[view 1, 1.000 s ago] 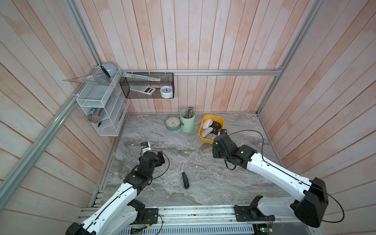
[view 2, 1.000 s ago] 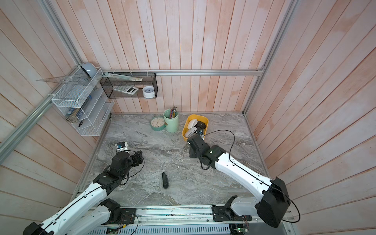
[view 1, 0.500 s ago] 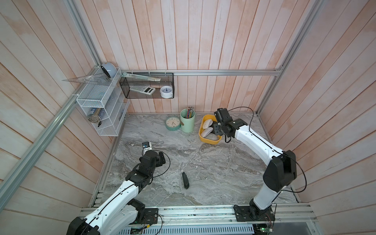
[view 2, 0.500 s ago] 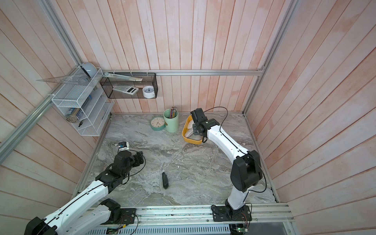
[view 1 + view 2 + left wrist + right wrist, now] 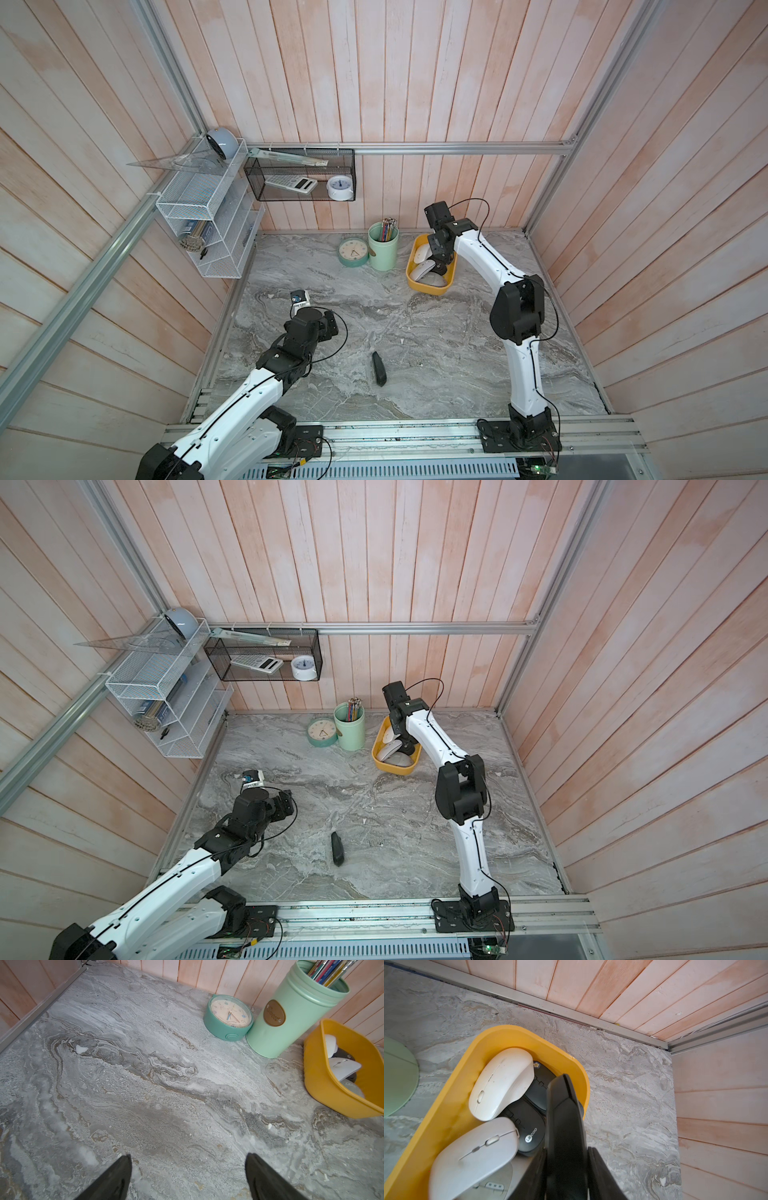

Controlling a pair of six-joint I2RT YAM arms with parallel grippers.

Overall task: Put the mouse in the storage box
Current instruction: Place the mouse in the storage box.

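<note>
We judge the black mouse [image 5: 562, 1109], pinched edge-on in the right gripper [image 5: 565, 1151] over the storage box [image 5: 452, 1105], light, rigid, slick, best held by its flanks; left gripper [image 5: 188, 1156] gapes empty.

Storage box [image 5: 452, 1105]: yellow plastic, smooth, soft sheen.
White mouse [image 5: 502, 1082]: glossy plastic, faintly scuffed.
Grey mouse [image 5: 475, 1151]: matt plastic.
Slim black mouse [image 5: 564, 1122]: satin black plastic.
Tabletop [image 5: 145, 1095]: grey marble-look surface, grainy, matt.
Pencil cup [image 5: 291, 1018]: mint green, smooth, matt, with a brown oval badge.
Clock [image 5: 220, 1028]: teal plastic case, clear glossy face.
Wall planks [image 5: 415, 83]: pale washed wood, matt.
Frame rail [image 5: 457, 148]: bare brushed metal.
Wire rack [image 5: 195, 195]: white-coated metal mesh.
Mesh basket [image 5: 340, 166]: black metal mesh.
</note>
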